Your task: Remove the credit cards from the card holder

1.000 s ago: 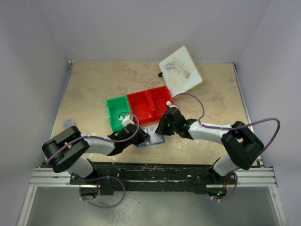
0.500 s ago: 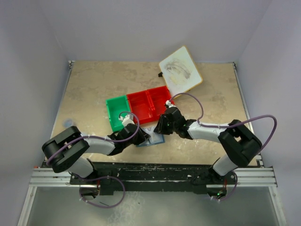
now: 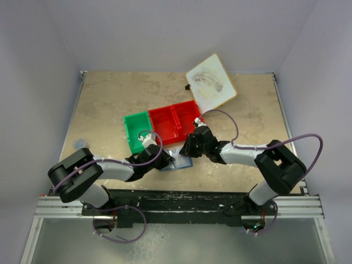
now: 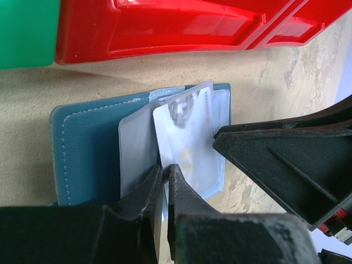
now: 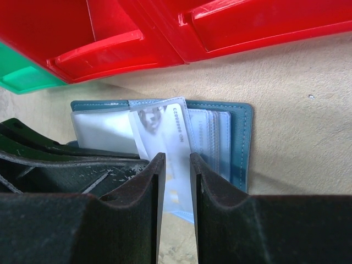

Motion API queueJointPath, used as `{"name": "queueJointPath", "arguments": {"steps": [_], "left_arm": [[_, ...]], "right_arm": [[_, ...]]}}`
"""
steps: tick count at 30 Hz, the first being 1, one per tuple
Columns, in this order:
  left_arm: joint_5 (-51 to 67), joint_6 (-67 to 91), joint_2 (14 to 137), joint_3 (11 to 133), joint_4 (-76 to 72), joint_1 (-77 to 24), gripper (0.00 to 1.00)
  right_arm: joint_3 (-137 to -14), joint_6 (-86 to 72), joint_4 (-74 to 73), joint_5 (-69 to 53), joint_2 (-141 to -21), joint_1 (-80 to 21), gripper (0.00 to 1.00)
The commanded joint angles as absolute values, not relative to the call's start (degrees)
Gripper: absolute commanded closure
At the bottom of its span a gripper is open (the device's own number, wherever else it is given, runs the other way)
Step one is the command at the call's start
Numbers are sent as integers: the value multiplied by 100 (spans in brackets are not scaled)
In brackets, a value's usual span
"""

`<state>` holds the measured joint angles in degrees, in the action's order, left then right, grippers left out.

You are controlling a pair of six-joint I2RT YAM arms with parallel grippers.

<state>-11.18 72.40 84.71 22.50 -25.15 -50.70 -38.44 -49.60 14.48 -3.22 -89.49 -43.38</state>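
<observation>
The card holder lies open on the table just in front of the red bins, blue outside with clear sleeves inside. A grey-white credit card sticks out of a sleeve at a tilt. My left gripper is shut, with a thin pale edge of the card holder's inner sleeve pinched between its tips. From the other side, my right gripper hovers over the card, its jaws a narrow gap apart and holding nothing. Other cards are hidden in the sleeves.
The red bins and a green bin stand directly behind the card holder. A white wood-rimmed board lies at the back right. The two grippers nearly touch over the card holder.
My left gripper has closed from slightly open to shut on the sleeve edge. The right gripper shifted a little left over the card holder, then stayed still.
</observation>
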Motion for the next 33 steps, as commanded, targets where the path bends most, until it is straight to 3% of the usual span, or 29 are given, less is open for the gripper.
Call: {"name": "queueJointPath", "arguments": {"steps": [1, 24, 33], "left_arm": [[-1368, 7171, 8264, 2288, -2270, -5071, 100], [-1625, 7187, 7504, 1676, -1952, -5071, 100], [-1580, 7083, 7657, 1898, -1946, -5071, 100]], "right_arm": [[-3730, -4937, 911, -195, -9017, -4359, 71], [-3735, -5033, 818, -86, -8946, -4361, 71], [-4100, -4606, 644, -195, -8191, -4377, 70]]}}
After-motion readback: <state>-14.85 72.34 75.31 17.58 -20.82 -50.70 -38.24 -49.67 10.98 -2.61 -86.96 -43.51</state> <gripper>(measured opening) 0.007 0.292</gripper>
